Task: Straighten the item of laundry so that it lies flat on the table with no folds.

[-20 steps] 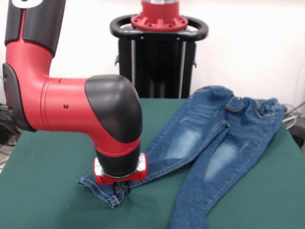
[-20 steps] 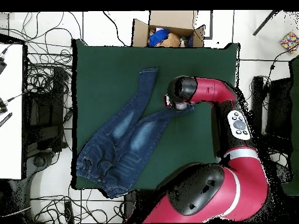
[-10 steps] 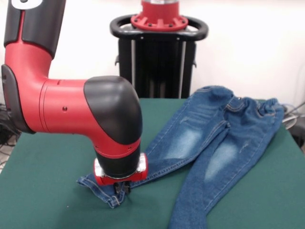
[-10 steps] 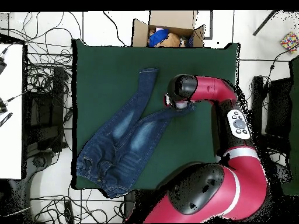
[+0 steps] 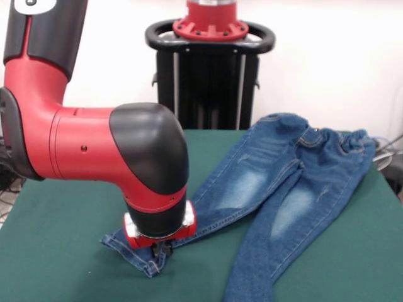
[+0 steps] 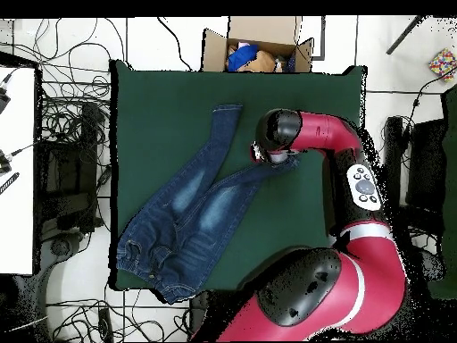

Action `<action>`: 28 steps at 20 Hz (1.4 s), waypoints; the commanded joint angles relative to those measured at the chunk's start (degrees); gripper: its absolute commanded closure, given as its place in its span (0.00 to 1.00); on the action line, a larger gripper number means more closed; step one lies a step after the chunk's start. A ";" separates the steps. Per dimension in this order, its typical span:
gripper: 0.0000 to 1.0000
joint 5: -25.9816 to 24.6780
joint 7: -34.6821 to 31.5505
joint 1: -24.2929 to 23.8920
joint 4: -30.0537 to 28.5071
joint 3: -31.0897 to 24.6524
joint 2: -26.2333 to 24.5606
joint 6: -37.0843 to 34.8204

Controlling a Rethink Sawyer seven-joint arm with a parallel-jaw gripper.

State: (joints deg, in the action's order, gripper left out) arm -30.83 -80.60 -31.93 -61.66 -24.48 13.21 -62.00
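The blue denim jeans (image 5: pixel 283 182) lie on the dark green table (image 5: pixel 63 207), waistband at the right rear and both legs running toward the front left. One leg ends under my gripper (image 5: pixel 161 249), whose fingers are shut on its hem, low against the table. The hem there is bunched and folded. The other leg runs off the picture's bottom edge. In the overhead view the jeans (image 6: pixel 187 214) lie diagonally across the table (image 6: pixel 161 98). My wrist (image 6: pixel 278 132) hides the gripper and that leg's end.
The black pedestal (image 5: pixel 211 69) stands behind the table. An open cardboard box (image 6: pixel 259 49) with items sits past the table's top edge. Cables (image 6: pixel 67 116) and a white desk (image 6: pixel 16 170) lie to the left. My arm (image 6: pixel 357 188) spans the table's right side.
My wrist has shifted slightly away from the robot's base, still holding the hem. The jeans have barely moved.
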 commanded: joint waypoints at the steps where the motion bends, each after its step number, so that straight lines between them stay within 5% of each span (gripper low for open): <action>1: 1.00 -1.88 11.39 1.37 6.18 -4.10 3.60 0.88; 24: 1.00 -1.06 18.98 1.40 15.30 -4.23 -0.68 -3.13; 28: 1.00 -0.56 17.99 0.98 12.10 -3.55 -0.14 0.03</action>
State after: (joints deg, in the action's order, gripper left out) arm -30.83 -72.56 -31.64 -49.81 -24.59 13.76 -63.97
